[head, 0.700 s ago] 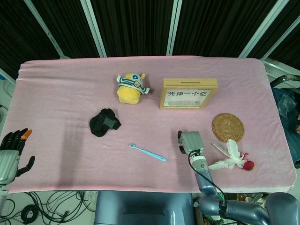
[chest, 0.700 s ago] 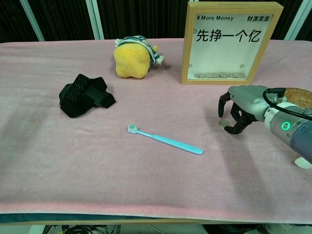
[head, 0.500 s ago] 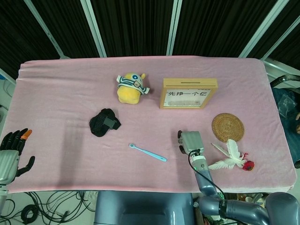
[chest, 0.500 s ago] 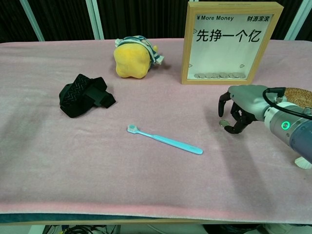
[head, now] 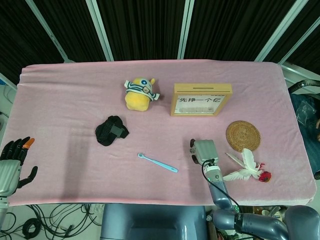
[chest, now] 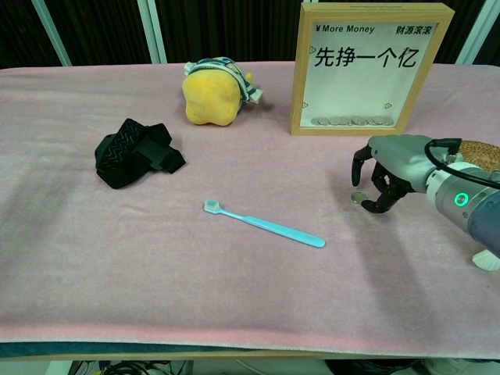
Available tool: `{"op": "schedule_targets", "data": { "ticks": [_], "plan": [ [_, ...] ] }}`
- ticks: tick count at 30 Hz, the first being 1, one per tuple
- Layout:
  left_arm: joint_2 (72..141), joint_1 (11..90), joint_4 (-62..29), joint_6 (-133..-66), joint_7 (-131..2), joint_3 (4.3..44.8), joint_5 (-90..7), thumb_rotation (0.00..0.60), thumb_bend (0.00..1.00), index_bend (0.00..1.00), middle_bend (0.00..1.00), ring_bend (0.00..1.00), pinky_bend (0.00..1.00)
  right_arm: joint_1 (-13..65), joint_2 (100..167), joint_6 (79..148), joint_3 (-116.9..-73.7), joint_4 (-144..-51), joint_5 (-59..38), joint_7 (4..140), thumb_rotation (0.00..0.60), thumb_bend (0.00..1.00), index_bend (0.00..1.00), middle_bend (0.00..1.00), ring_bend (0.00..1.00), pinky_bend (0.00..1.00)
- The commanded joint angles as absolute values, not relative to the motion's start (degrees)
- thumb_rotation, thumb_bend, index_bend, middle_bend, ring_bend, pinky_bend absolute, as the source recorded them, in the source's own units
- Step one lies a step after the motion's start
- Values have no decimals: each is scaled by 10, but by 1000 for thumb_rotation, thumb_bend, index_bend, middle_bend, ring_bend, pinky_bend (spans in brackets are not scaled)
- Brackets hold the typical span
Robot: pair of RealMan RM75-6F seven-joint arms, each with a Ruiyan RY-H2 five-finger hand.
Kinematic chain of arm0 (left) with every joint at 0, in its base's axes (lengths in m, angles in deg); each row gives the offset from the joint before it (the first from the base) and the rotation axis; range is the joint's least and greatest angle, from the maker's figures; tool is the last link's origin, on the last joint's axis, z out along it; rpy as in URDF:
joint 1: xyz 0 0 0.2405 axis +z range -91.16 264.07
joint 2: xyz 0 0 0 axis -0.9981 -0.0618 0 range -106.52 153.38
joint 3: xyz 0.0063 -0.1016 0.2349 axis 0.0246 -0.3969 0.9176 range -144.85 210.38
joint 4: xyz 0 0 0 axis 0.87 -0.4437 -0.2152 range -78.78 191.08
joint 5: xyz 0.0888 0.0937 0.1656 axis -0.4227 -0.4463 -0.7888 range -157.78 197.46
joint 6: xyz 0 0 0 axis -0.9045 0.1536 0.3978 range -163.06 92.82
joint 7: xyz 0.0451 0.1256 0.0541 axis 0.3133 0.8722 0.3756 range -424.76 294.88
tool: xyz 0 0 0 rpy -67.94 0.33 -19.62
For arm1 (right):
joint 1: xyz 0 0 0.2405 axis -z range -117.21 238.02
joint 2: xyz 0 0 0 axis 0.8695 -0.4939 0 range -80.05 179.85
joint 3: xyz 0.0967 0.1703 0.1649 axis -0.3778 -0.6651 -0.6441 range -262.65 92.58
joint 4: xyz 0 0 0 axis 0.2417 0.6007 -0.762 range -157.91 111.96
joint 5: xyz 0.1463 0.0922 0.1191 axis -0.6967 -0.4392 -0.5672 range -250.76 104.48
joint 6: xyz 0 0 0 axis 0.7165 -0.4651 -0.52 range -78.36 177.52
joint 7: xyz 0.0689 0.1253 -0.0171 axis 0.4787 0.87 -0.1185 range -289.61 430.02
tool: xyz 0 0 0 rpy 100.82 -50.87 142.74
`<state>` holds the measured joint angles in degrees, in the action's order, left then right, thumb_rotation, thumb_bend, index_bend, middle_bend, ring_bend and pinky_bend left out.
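The head view looks steeply down from above the robot onto the whole pink table (head: pixel 65 95). The chest view sits lower and nearer, facing forward across the table (chest: pixel 117 266). Both share the wooden frame (head: pixel 201 99) (chest: pixel 372 69) and toothbrush (head: pixel 157 162) (chest: pixel 264 223).

Plush toy (chest: pixel 209 95) left of frame (chest: pixel 372 68); pouch (chest: pixel 137 153) front-left; toothbrush (chest: pixel 264 223) mid-table; coin (chest: pixel 357 198) under right hand (chest: pixel 384 173); coaster (head: pixel 243 135) behind feather (head: pixel 246 167).

The right hand (chest: pixel 384 173) has edged slightly rightward along the pink cloth (chest: pixel 234 297), fingertips still curled down around the coin (chest: pixel 357 198).
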<state>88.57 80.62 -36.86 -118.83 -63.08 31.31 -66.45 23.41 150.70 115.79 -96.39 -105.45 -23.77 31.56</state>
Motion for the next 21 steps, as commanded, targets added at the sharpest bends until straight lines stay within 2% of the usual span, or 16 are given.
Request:
{"op": "schedule_targets", "data": {
  "ticks": [1, 21],
  "plan": [
    [886, 806, -369, -1188, -631, 313, -664, 600, 407, 24, 38, 0, 0, 234, 1508, 1157, -964, -1053, -239, 315, 600, 244, 431, 857, 875, 878],
    [885, 806, -369, -1189, -632, 312, -664, 600, 407, 24, 38, 0, 0, 233, 1511, 1151, -963, -1047, -241, 313, 600, 245, 432, 857, 876, 878]
  ]
}}
